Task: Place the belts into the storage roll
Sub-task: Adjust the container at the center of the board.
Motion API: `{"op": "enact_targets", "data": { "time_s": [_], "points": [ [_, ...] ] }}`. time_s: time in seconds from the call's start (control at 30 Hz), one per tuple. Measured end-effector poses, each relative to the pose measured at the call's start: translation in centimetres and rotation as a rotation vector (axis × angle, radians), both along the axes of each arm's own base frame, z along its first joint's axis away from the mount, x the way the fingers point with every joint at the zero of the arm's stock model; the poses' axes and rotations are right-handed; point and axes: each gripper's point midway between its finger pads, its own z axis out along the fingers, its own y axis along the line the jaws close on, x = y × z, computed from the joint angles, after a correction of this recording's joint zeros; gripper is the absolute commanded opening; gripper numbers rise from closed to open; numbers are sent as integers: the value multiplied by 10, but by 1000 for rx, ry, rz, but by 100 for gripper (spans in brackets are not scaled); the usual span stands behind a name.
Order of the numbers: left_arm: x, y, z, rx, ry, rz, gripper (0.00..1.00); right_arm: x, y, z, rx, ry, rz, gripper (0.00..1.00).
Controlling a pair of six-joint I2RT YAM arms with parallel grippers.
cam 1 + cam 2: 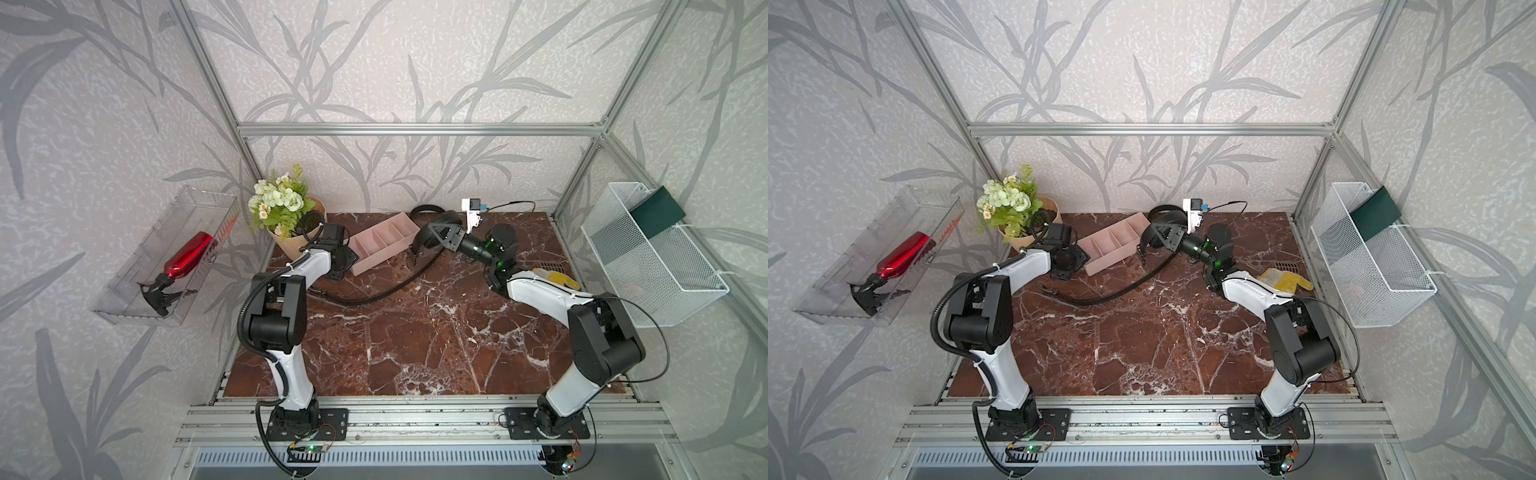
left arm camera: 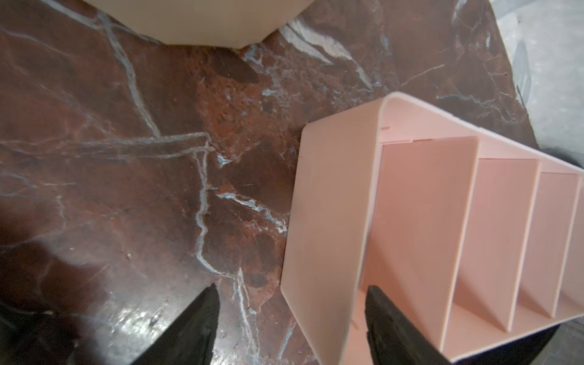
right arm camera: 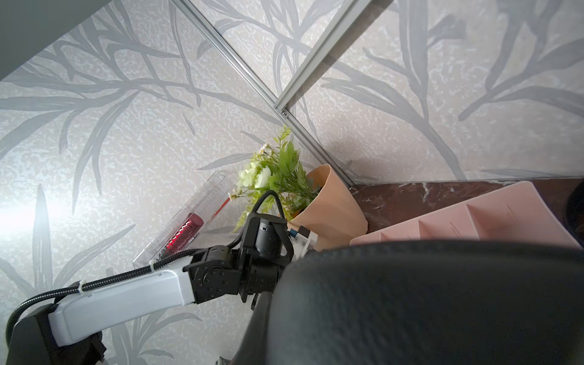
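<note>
Our left gripper (image 2: 290, 319) sits apart, straddling the pink tray (image 2: 331, 205) end wall. Right gripper (image 1: 432, 239) pinches a black belt (image 1: 419, 240) w/ jaws together.

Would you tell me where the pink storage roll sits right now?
In both top views the storage roll lies angled near the table's back edge, between the flowerpot and the right pincer.

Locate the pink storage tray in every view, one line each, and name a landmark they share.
Top views: the storage tray lies slantwise at the back of the table, between the two arms.
Left wrist: storage tray fills the right side; the left gripper straddles its end wall.
Right wrist: storage tray at right, above the dark belt.
Shared landmark: the peach flowerpot.
</note>
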Motion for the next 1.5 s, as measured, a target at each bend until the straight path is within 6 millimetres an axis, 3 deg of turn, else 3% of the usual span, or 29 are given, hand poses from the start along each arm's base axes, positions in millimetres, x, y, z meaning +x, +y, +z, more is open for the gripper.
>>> {"op": "enact_targets", "data": {
  "time_s": [0.07, 0.1, 0.2, 0.5, 0.63, 0.97, 1.17, 1.5],
  "points": [
    [1, -1, -6, -6, 12, -4, 48, 2, -2, 1, 7, 3, -4, 0],
    [3, -2, -6, -8, 10, -7, 37, 3, -3, 0, 9, 8, -6, 0],
    [7, -5, -4, -10, 5, -25, 34, 3, -4, -2, 10, 16, -7, 0],
    [15, -16, -4, -13, 33, -140, 12, 2, -9, -15, 1, 43, -17, 0],
    [13, -23, -6, -26, 47, -203, 12, 0, -15, -17, -4, 46, -26, 0],
    [6, -47, -5, -12, 87, -418, 11, -14, -24, 5, -37, -34, -25, 0],
    [1, -50, -6, 54, 148, -525, 11, -21, -26, 14, -59, -74, -21, 0],
    [-16, -50, -7, 180, 236, -642, 11, -23, -26, 9, -89, -81, -19, 0]
  ]
}}
